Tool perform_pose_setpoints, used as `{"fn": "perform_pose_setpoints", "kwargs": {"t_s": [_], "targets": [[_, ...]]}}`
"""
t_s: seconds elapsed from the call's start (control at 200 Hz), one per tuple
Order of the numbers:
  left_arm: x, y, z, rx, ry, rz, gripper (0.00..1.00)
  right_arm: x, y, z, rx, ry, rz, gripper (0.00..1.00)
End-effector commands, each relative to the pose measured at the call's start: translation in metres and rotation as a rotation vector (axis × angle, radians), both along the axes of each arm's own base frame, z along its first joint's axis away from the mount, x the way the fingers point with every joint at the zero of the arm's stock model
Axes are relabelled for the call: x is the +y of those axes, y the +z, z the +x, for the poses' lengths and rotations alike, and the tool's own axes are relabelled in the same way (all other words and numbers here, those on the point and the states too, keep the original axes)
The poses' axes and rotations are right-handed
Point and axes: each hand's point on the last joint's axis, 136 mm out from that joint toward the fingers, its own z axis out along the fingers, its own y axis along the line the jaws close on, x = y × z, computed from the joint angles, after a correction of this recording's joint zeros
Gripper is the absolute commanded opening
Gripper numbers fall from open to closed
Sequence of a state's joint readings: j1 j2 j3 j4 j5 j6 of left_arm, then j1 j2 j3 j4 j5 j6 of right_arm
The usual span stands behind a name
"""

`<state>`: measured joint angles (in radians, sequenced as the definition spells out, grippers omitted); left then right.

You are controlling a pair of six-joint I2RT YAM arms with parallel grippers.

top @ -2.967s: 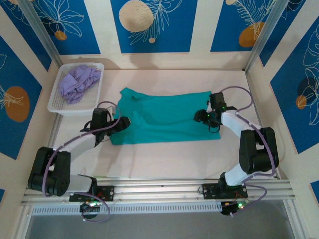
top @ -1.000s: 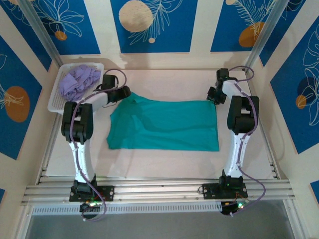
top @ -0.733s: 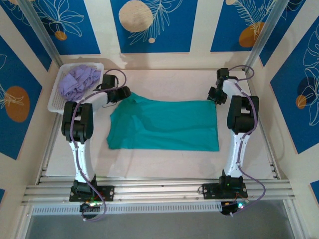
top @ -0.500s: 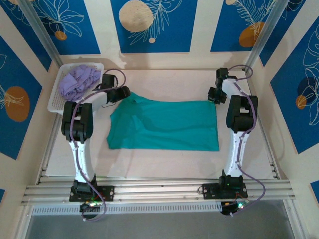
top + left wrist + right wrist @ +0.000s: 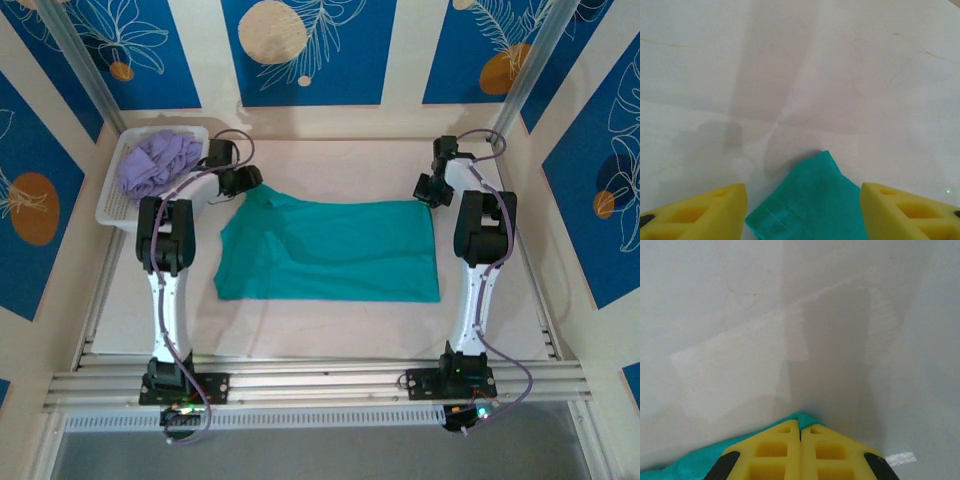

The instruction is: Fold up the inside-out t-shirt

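The inside-out t-shirt lies flat on the table, teal-green, spread wide from left to right. My left gripper is at its far left corner. In the left wrist view that corner lies between the yellow fingers with a gap on each side, so the left gripper is open. My right gripper is at the far right corner. Its yellow fingers are pressed together on the right gripper, with the teal edge pinched at their tips.
A white basket holding a lavender garment stands at the far left, close to my left arm. Patterned walls enclose the table on three sides. Bare table runs along the front of the shirt.
Both arms reached out from the shirt's sides to its far corners. In the last second the right jaws closed on the far right corner; the left jaws narrowed a little.
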<state>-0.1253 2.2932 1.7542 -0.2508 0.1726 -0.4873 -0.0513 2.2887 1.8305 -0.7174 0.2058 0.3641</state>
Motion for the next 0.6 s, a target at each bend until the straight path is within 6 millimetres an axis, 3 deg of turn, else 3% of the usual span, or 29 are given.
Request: {"fn": "perform_pose_setpoints", "kwargs": {"t_s": [0.0,0.305,0.595], "targets": [[0.000,-0.008,-0.002,0.041,-0.026,-0.022,0.55,0.006,0.003,-0.005,0.001,0.029,0.016,0.05],[0.001,-0.001,-0.004,0.034,-0.034,-0.014,0.40,0.008,0.007,-0.002,-0.011,0.033,0.030,0.05],[0.003,0.007,-0.002,0.015,-0.039,-0.017,0.11,0.009,0.008,-0.005,-0.010,0.039,0.031,0.05]]}}
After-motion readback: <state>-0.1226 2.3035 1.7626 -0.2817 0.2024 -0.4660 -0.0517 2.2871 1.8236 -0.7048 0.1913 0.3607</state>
